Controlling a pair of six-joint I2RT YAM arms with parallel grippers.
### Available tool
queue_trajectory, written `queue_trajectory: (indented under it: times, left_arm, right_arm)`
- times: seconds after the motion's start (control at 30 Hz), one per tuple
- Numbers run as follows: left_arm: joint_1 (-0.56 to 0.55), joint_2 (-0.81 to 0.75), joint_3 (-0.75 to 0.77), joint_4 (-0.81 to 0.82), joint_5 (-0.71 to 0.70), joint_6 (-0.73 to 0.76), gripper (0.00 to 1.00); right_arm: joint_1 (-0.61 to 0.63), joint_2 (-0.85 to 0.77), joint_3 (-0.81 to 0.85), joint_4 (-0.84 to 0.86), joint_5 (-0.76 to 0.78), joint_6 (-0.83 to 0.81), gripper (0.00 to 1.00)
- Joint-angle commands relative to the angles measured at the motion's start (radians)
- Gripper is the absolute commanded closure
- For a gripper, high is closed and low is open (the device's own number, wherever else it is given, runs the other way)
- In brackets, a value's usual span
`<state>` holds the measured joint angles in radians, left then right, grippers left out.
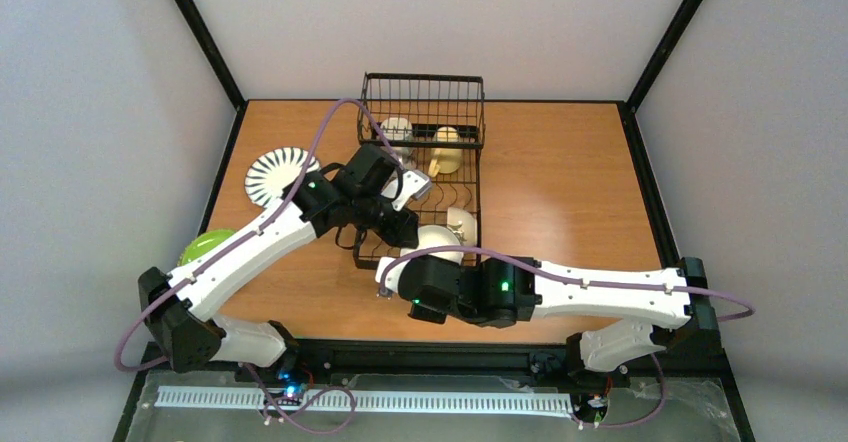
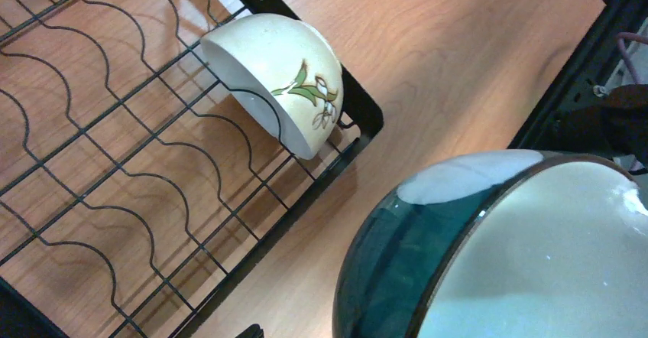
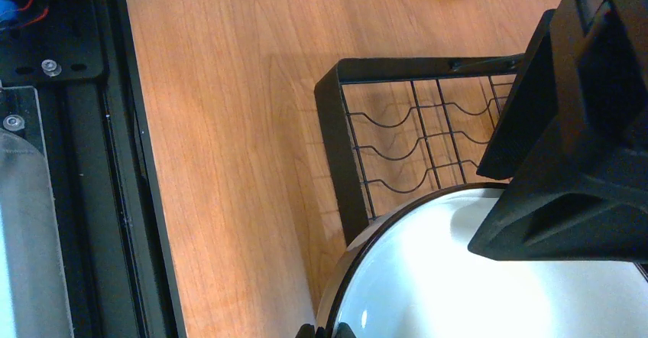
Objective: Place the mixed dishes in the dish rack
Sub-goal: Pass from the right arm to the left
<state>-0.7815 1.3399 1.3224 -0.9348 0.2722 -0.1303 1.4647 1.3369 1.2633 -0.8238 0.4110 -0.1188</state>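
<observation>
**Seating the teal bowl in the near slots**

Treat the table [image 1: 560, 192] as the roomy side, with open wood to the right of the rack and a black rail along the near edge. Work over the dish rack [image 3: 335, 139], with wavy plate slots unfilled at the near left and a tall wire basket at the far end.

Judged as the step in hand: placing the teal-and-white bowl [image 2: 397, 246], held raised at the rack's near end. Hard to tell whether over wire or wood. Keep the right gripper [image 1: 405, 274] clamped on the rim, one finger inside the white interior, until the bowl is seated. Clear the black frame before crossing it. Then tip the bowl on edge into a slot, like the cream bowl [image 2: 294, 78] leaning in the near right corner. Leave a gap beside that bowl, or risk knocking glaze on glaze.

Mind the left gripper [image 1: 395, 207], hovering over the middle of the rack, close to the path. Cannot tell from these views whether spread or closed. Nothing seen held in it.

Leave for later the black-and-white striped plate [image 1: 278, 174] and the lime-green plate [image 1: 205, 245], on the table well to the left. Avoid reaching into the basket, taken by the cream mug [image 1: 397, 130] and the yellow mug [image 1: 446, 150].
</observation>
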Motion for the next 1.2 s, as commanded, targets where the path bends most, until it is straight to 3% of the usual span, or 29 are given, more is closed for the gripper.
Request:
queue_trajectory:
  times: [0.0, 0.2, 0.37, 0.53, 0.67, 0.9, 1.07, 1.17]
  left_arm:
    - [-0.008, 0.012, -0.012, 0.035, -0.113, -0.005, 0.16]
    - [-0.012, 0.033, -0.006, 0.067, -0.136, -0.003, 0.24]
    - [-0.018, 0.058, 0.001, 0.076, -0.177, -0.003, 0.39]
    - [-0.019, 0.087, 0.003, 0.085, -0.201, -0.006, 0.66]
    - [-0.019, 0.101, -0.003, 0.094, -0.221, -0.007, 0.98]
    - [-0.019, 0.09, -0.015, 0.123, -0.258, -0.011, 1.0]
    - [-0.019, 0.066, -0.029, 0.145, -0.271, -0.024, 1.0]
    - [-0.019, 0.054, -0.044, 0.16, -0.314, -0.036, 1.0]
  right_arm:
    - [-0.012, 0.005, 0.049, 0.031, 0.021, -0.033, 0.98]
    - [-0.034, 0.013, 0.048, 0.047, -0.002, -0.039, 0.98]
    - [-0.05, 0.006, 0.048, 0.055, -0.013, -0.038, 0.98]
    - [-0.07, 0.015, 0.051, 0.065, -0.028, -0.03, 0.98]
    - [-0.09, 0.025, 0.05, 0.077, -0.042, -0.024, 0.98]
    - [-0.133, 0.027, 0.044, 0.095, -0.057, -0.006, 0.97]
    - [-0.143, 0.024, 0.044, 0.09, -0.048, 0.026, 0.53]
    - [-0.143, 0.014, 0.044, 0.073, -0.049, 0.056, 0.4]
